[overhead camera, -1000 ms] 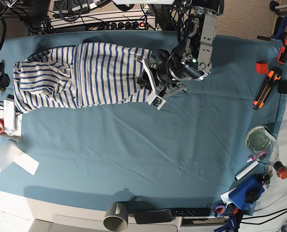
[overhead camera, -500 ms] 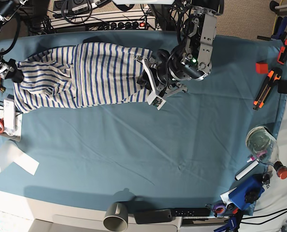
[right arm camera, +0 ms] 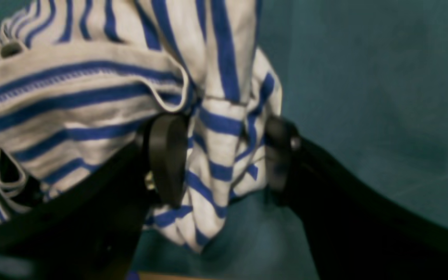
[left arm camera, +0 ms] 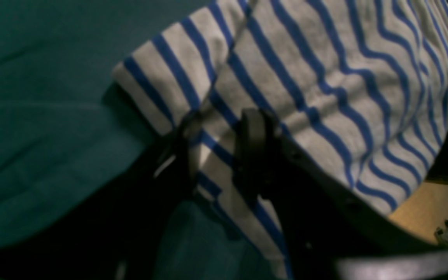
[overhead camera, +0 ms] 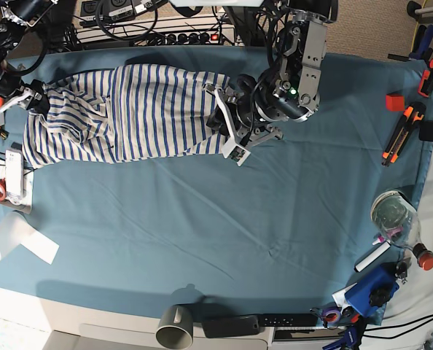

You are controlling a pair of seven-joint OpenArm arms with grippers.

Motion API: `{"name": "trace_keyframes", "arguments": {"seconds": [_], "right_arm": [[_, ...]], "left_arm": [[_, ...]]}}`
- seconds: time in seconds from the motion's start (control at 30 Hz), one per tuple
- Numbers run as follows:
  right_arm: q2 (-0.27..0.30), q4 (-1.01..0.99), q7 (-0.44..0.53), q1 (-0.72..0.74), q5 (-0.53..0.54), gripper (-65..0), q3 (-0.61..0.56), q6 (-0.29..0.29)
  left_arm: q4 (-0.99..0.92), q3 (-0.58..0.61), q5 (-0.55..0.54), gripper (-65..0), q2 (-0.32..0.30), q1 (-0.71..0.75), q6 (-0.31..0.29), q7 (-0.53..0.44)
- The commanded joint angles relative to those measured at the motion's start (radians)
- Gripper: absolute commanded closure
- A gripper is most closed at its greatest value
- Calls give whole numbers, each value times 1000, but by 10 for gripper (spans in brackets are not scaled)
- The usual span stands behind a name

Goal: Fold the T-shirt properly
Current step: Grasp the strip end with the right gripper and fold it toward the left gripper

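Both tools stand open at the T-shirt [overhead camera: 129, 109], which lies stretched along the far side of the tabletop [overhead camera: 224, 219], half bunched. The left tool [left arm camera: 218, 149] stands partly open over a single hem layer. The right tool [right arm camera: 224, 155] stands wide around a thick wad of gathered cloth at the other end. That wad is the risk: loosely bunched fabric could slide out under any pull, dropping that end. Pulling the ends apart too hard could also tug the thin hem from the left jaws once they close.
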Motion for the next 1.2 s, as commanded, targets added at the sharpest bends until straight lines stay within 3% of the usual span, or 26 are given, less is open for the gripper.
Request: {"name": "trace_keyframes", "arguments": {"seconds": [0.0, 0.3, 0.47, 0.6, 0.73, 0.97, 1.17], "right_arm": [[11, 9, -8, 3, -8, -322, 1, 5], [12, 9, 25, 29, -8, -304, -65, -10], [12, 9, 114, 33, -10, -95, -192, -52], [12, 9, 140, 37, -10, 0, -233, -96], [32, 14, 136, 39, 27, 0, -222, -90], [40, 156, 39, 39, 210, 0, -199, 29], [40, 359, -18, 39, 262, 0, -199, 34]], "left_arm": [[15, 1, -17, -166, 9, -11, -7, -18], [15, 1, -17, -166, 9, -11, -7, -18], [15, 1, -17, -166, 9, -11, -7, -10], [15, 1, -17, -166, 9, -11, -7, 6], [15, 1, -17, -165, 9, -11, -6, 5], [15, 1, -17, -165, 9, -11, -6, 8], [15, 1, -17, -165, 9, -8, -3, 16]]}}
